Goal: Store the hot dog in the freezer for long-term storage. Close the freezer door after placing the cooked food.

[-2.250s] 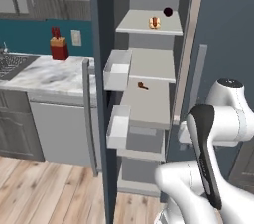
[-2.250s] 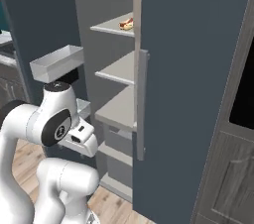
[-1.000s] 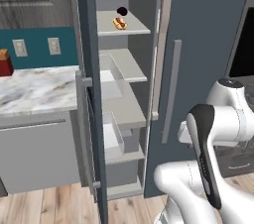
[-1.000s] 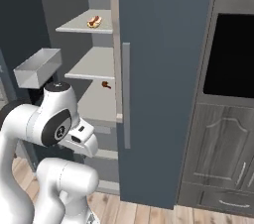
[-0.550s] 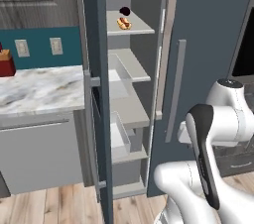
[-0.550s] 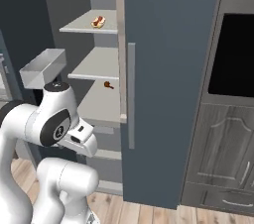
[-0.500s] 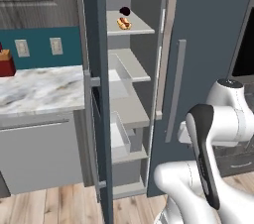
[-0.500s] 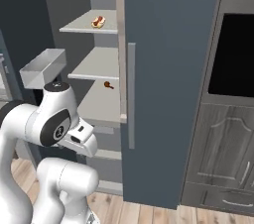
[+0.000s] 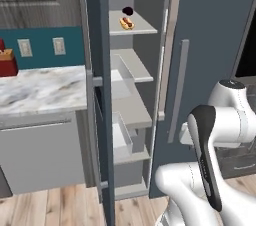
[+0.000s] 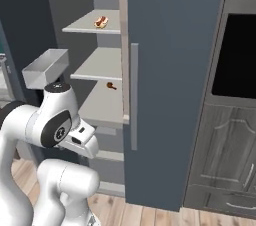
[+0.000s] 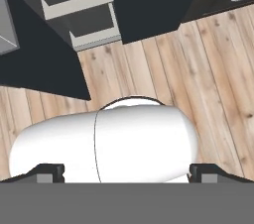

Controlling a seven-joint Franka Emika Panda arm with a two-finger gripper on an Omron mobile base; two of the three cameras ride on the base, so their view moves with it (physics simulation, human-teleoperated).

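Left base view: the hot dog point(image 9: 126, 22) lies on an upper shelf point(image 9: 137, 26) of the freezer point(image 9: 135, 95), just in front of a small dark round item point(image 9: 127, 10). The freezer door point(image 9: 99, 95) stands open, seen nearly edge-on beside a marble counter point(image 9: 42, 89). In the hand view, the gripper point(image 11: 126, 173) points at the wood floor point(image 11: 208, 74), its fingertips wide apart and holding nothing.

Marble table point(image 9: 42, 90) at left with red knife block point(image 9: 6, 62), wall outlets point(image 9: 59, 46) above; black oven point(image 10: 234, 55) right, wood floor point(image 11: 163, 69).
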